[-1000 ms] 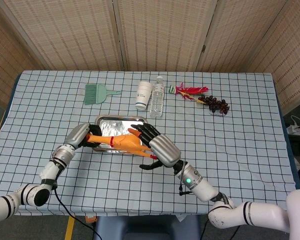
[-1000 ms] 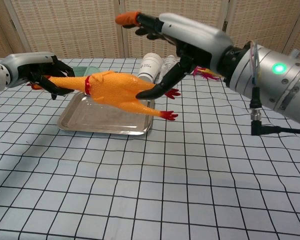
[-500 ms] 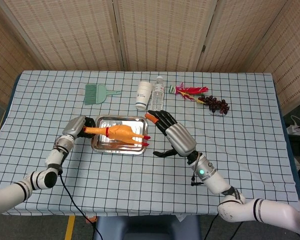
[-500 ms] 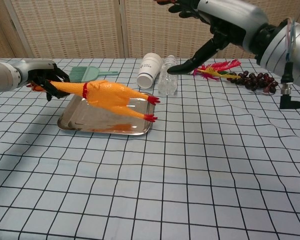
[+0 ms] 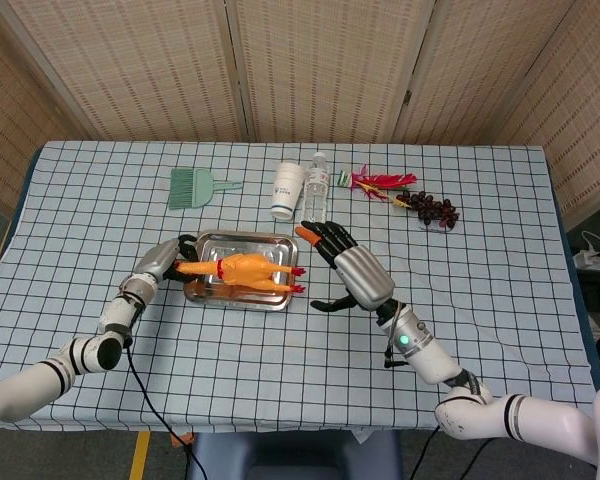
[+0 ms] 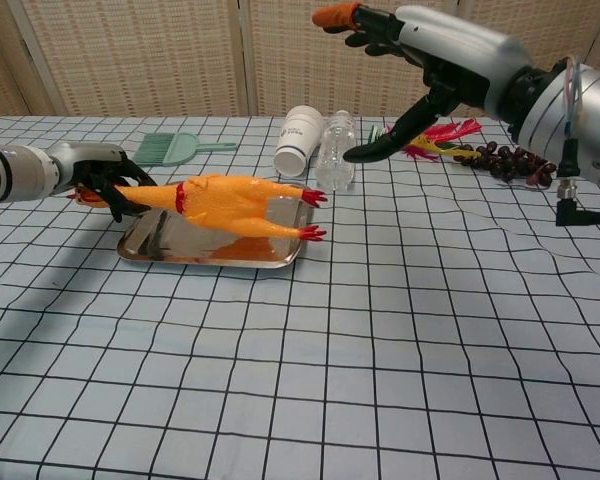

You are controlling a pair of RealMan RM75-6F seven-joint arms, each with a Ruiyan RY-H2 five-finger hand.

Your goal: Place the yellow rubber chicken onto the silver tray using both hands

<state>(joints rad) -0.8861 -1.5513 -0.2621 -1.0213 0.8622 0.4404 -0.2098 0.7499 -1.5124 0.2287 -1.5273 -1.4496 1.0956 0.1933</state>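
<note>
Stretching orange-yellow chicken (image 6: pixel 228 204), red-footed, red-collared

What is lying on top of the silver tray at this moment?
The yellow rubber chicken lies over the silver tray, its neck by the opened left hand. The tray floor beneath its body is mostly hidden.

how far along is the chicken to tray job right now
Mostly done: the yellow rubber chicken lies over the silver tray, feet at the right rim. The right robot hand is open, raised clear of it. In hand: nothing; the left robot hand is open at the chicken's head end, past the tray's left edge. Left: draw the opened hand back.
</note>
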